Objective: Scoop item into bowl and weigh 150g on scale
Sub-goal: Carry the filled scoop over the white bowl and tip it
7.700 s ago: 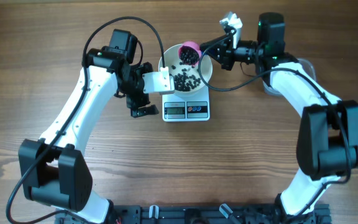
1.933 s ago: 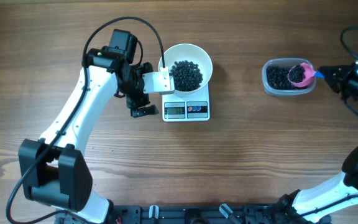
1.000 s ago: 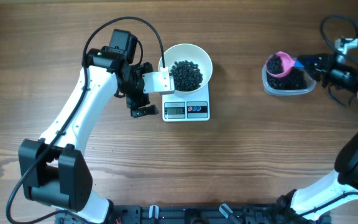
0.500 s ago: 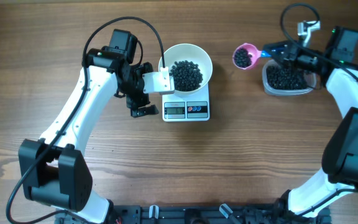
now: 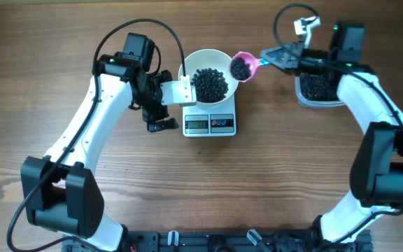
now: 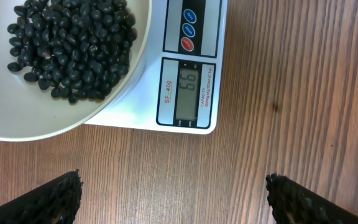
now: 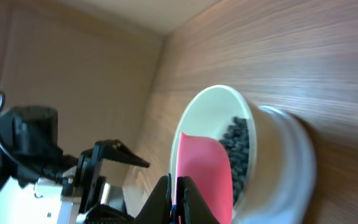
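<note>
Overhead first: the right end effector [image 5: 274,57] is clamped tight on the blue handle of the pink scoop [image 5: 241,66]. The scoop sits at the right rim of the white bowl [image 5: 219,53], loaded with dark beans. Whether it touches the rim is hard to call from up here. The bowl stands on the scale [image 5: 210,124], mid-worktop [image 5: 292,175], with a glossy black heap of beans [image 5: 210,83] inside. The clear tub [image 5: 318,91] is half covered by the right arm, with more beans dark within. The left end effector [image 5: 157,115] hangs just left of the scale, its fingers hard to pick out against the dark wrist.

Left wrist camera now: two black fingertips [image 6: 48,200] poke in at the bottom corners, spread wide apart, with only bare wood between them. The bowl is cut off at the top and left. Its beans are oval and shiny. The scale's display [image 6: 190,92] appears to read 66, with round buttons [image 6: 189,28] above it in this view.

Right wrist camera: tilted and blurry. The fingers are cut off at the bottom edge, pinched on the scoop. Its pink back fills the foreground and hides its load. Past it are the bowl's rim, a strip of beans, and a smeared white shape beneath that I can't identify.
</note>
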### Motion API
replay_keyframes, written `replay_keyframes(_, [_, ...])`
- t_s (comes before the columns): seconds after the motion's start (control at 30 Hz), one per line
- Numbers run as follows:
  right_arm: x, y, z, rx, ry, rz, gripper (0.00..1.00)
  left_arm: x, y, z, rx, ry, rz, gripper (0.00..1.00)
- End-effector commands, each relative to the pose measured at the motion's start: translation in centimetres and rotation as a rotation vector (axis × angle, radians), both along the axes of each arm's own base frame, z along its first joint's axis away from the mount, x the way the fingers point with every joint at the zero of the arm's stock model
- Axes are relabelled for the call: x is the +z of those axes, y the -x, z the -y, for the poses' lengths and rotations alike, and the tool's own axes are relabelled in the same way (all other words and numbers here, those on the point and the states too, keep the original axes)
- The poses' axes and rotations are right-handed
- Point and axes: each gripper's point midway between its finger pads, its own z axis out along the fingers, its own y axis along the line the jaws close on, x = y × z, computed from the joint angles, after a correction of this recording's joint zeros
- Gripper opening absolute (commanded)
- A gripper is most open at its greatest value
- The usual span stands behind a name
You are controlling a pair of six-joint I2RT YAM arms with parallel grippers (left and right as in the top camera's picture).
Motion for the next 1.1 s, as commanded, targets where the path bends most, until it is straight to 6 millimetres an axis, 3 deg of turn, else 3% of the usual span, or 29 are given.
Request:
replay_keyframes(0.0, [0.2, 0.7, -2.8, 0.082, -0.016, 0.046, 0.04, 0.5, 0.0, 0.0, -0.01, 0.013, 0.015, 1.0])
replay_keyframes(0.2, [0.4, 0.5, -5.6, 0.136, 0.068, 0.263, 0.04, 0.5, 0.0, 0.0, -0.01, 0.013, 0.015, 1.0])
replay_keyframes(0.4, [-0.8, -0.6, -6.7, 0.117, 0.227, 0.434, 0.04, 0.5, 0.0, 0.0, -0.01, 0.013, 0.015, 1.0])
replay_keyframes(0.77, [-1.5, -0.3, -9.0, 0.293, 0.462, 0.95, 0.04, 0.5, 0.0, 0.0, -0.009, 0.013, 0.015, 1.0])
replay_keyframes(0.93, [0.9, 0.1, -9.4, 0.319, 0.449, 1.104, 0.04, 0.5, 0.0, 0.0, -0.01, 0.013, 0.015, 1.0])
replay_keyframes(1.07, [4.1, 0.7, -9.3, 0.299, 0.453, 1.177, 0.04, 0.5, 0.0, 0.0, -0.01, 0.013, 0.015, 1.0])
